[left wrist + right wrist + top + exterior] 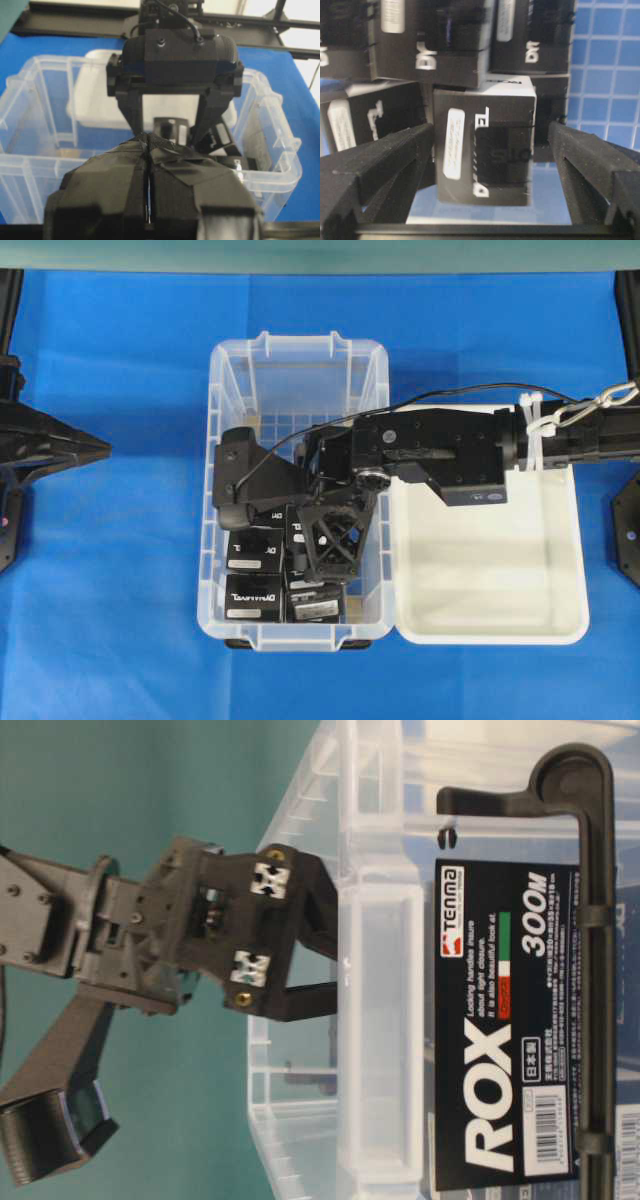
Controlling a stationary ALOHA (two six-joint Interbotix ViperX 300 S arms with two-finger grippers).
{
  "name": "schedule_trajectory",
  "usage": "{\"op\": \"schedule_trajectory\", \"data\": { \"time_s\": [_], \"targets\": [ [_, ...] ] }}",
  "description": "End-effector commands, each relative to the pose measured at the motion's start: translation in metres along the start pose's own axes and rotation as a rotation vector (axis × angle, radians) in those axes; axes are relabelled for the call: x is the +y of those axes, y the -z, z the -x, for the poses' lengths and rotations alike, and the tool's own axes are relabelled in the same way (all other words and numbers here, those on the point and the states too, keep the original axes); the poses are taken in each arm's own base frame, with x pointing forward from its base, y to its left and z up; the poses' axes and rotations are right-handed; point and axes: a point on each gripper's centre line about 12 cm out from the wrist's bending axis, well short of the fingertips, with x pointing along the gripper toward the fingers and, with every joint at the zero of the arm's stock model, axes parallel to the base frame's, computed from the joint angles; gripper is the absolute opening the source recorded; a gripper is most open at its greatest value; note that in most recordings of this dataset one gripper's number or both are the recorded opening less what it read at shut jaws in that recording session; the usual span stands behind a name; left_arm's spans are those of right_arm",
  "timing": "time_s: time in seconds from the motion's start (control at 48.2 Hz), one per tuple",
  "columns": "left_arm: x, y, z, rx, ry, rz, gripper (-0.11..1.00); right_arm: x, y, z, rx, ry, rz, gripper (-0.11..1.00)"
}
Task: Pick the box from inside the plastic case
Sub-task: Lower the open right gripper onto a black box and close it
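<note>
Our right gripper (487, 150) is wide open, empty, straddling the box (485, 150); we drop straight down inside the case (225, 360), then squeeze evenly.

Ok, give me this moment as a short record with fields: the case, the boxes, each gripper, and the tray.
plastic case: clear, on the blue cloth, holding several black boxes
box: black, white lettering, standing between the open fingers, not gripped
right gripper: open, reaching down into the case
left gripper: shut, outside the case, pointing at it
white tray: beside the case, nothing seen in it
</note>
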Motion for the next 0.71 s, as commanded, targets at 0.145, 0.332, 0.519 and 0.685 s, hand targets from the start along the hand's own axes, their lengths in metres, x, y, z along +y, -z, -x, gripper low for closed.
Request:
{"op": "schedule_trajectory", "data": {
  "time_s": [0.145, 0.332, 0.519, 0.685],
  "targets": [
    [0.000, -0.009, -0.001, -0.022, 0.000, 0.020, -0.05, 0.003, 0.003, -0.010, 0.018, -0.004, 0.010, 0.99],
    [0.000, -0.009, -0.001, -0.022, 0.000, 0.018, -0.05, 0.003, 0.003, -0.009, 0.018, 0.000, 0.017, 0.94],
    [0.000, -0.010, -0.001, -0.023, 0.000, 0.018, -0.05, 0.004, -0.002, -0.001, 0.009, 0.000, 0.049, 0.62],
    [0.000, -0.010, -0.001, -0.023, 0.000, 0.018, -0.05, 0.000, -0.012, 0.016, -0.012, 0.013, 0.054, 0.62]
  ]
}}
